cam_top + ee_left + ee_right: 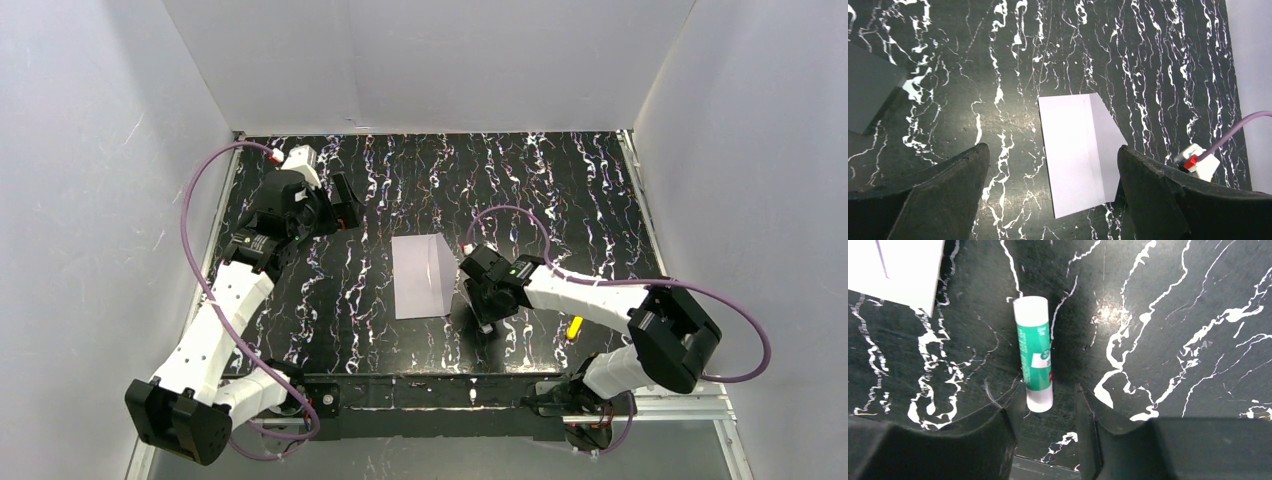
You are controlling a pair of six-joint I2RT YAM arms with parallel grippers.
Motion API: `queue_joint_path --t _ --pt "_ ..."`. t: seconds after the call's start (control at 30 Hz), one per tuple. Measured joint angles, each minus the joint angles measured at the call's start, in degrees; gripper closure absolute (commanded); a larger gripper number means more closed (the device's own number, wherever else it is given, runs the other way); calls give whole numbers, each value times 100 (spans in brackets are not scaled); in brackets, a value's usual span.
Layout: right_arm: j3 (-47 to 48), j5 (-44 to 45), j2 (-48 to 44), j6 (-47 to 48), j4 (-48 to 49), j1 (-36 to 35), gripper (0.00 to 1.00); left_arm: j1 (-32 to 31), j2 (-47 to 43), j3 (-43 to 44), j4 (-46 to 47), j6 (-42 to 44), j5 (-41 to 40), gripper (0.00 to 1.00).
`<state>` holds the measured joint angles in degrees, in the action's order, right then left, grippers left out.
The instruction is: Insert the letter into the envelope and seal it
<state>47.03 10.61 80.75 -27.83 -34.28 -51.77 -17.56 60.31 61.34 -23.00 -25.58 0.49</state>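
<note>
The pale lavender envelope (425, 275) lies flat in the middle of the black marbled table, with a crease running down its length. It also fills the centre of the left wrist view as the envelope (1073, 150), flap side to the right. The letter shows in no view. My left gripper (343, 203) hangs at the far left, well away from the envelope, and in its own view the left gripper (1053, 148) is wide open and empty. My right gripper (487, 316) is low beside the envelope's near right corner. A green and white glue stick (1034, 352) lies there, its end between the right gripper's (1045, 402) parted fingers.
A small yellow object (575, 326) lies on the table on the near side of the right forearm. White walls enclose the table on three sides. The right arm's purple cable (520, 215) loops above the table behind its wrist.
</note>
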Motion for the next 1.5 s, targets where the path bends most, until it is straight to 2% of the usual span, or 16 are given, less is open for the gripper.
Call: queue_joint_path --t 0.2,0.3,0.47,0.57,0.67,0.87,0.97,1.13,1.27,1.37,1.5 --pt "-136 -52 170 -15 195 -7 55 17 205 0 24 -61 302 1" --pt "-168 -140 299 -11 420 -7 59 20 214 0 26 -61 350 1" --pt "-195 -238 337 -2 645 -7 80 22 216 0 28 -61 415 1" --pt "-227 -177 313 -31 758 -7 86 26 227 0 26 -66 535 1" --pt "-341 -109 85 28 892 -11 86 44 299 4 50 -63 938 6" --pt "-393 -348 -1355 623 1443 -11 85 44 621 -33 605 -444 2426 7" --pt "-203 -669 -1718 1034 1665 -11 85 -111 752 -146 955 -758 2966 7" --pt "468 -1270 -1394 1703 1847 -11 85 -614 1220 -151 1172 -1113 3718 7" --pt "1067 -1644 -944 2236 1880 -11 85 -688 1486 -153 1139 -1152 4181 7" --pt "1362 -1762 -734 2527 1821 -11 85 -682 1534 -153 1139 -1174 4505 18" --pt "1521 -1884 -627 2833 1816 -11 87 -682 1545 -151 1084 -1233 4710 42"
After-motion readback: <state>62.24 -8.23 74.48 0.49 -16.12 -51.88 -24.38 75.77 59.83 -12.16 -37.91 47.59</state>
